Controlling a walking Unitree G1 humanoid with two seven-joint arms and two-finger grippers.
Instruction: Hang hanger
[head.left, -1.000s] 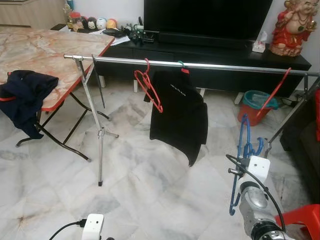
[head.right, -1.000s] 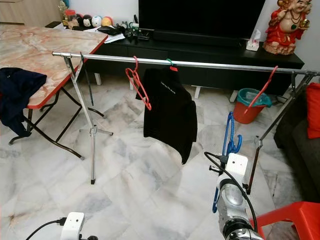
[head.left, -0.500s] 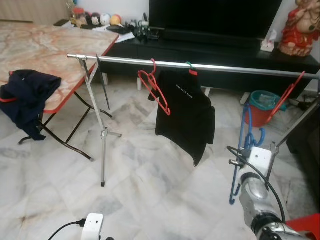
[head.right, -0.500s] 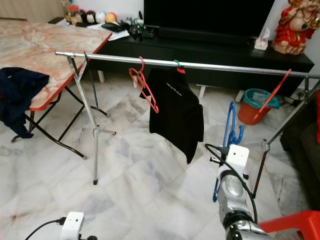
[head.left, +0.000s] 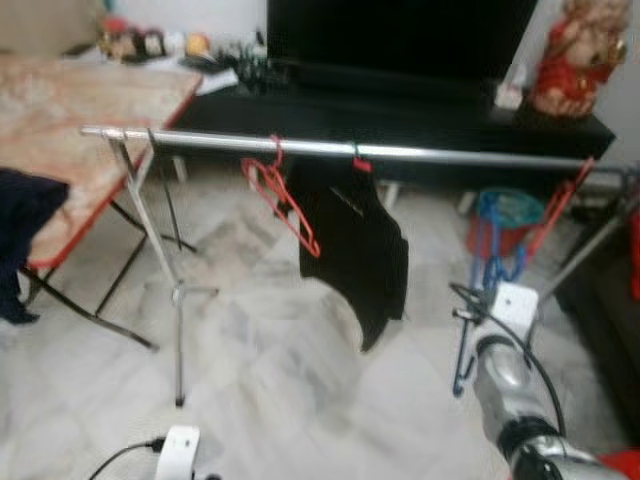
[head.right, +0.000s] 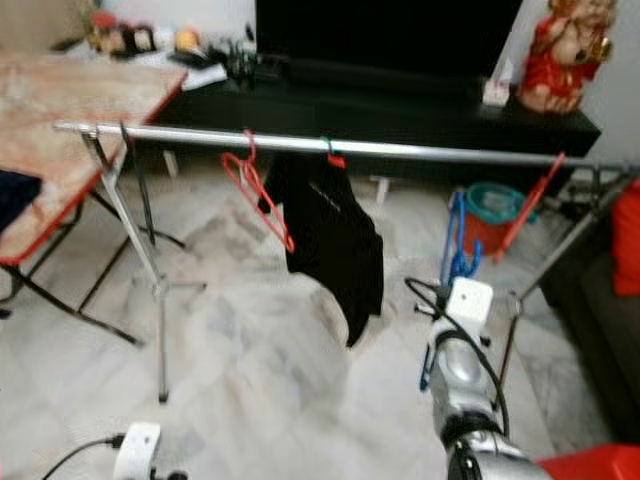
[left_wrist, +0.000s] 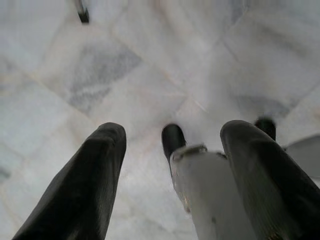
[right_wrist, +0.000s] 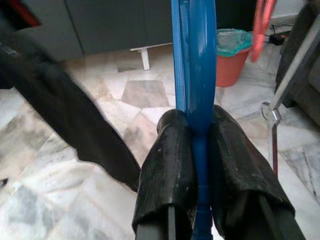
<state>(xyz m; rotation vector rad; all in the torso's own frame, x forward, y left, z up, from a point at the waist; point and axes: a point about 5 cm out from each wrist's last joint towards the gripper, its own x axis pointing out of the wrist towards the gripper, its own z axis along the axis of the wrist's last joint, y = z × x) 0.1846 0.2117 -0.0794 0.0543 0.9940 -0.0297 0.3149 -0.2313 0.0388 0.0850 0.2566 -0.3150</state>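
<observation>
Right pincer (right_wrist: 192, 165) pinches your blue hanger (right_wrist: 194, 55) upright at about four o'clock, hook raised toward the steel rail (head.left: 420, 153) beyond the black shirt (head.left: 355, 240), ready for hanging, while your left pincer (left_wrist: 170, 165) dangles spread over the floor.

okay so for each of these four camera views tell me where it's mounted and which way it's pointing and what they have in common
Left eye view: on the head, facing forward and down at the clothes rail, black shirt and red hanger; the right arm rises at the lower right.
Right eye view: the stereo twin, same scene.
Left wrist view: on the left wrist, pointing down at marble floor past the open left gripper.
Right wrist view: on the right wrist, looking along the right gripper, its jaws clamped on the blue hanger.
Shared: both eye views and the right wrist view show the blue hanger and shirt.
</observation>
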